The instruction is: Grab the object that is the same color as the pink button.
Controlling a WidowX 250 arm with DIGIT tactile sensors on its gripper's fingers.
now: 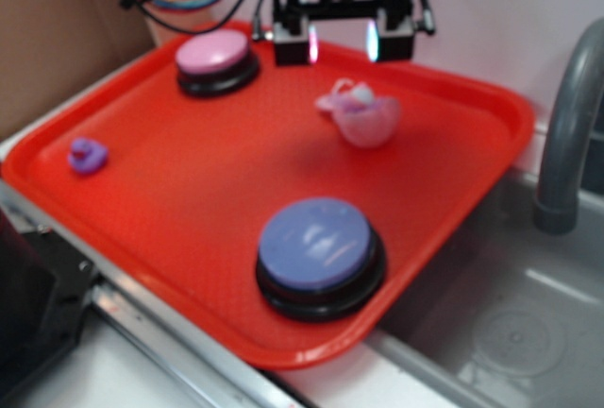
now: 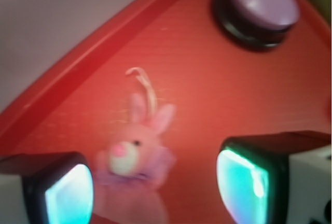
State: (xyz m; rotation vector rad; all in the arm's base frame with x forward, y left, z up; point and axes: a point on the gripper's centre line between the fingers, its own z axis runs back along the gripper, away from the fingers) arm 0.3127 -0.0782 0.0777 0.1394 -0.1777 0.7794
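A small pink plush bunny lies on the red tray at the back middle. In the wrist view the bunny lies face up with a loop at its head, between and below my two fingers. My gripper hangs open above and just behind the bunny, empty; in the wrist view the gripper is wide open. The pink button stands at the tray's back left, left of the gripper.
A blue-lavender button stands at the tray's front; the pink one shows in the wrist view. A tiny purple duck sits at the tray's left. A grey faucet and sink are on the right.
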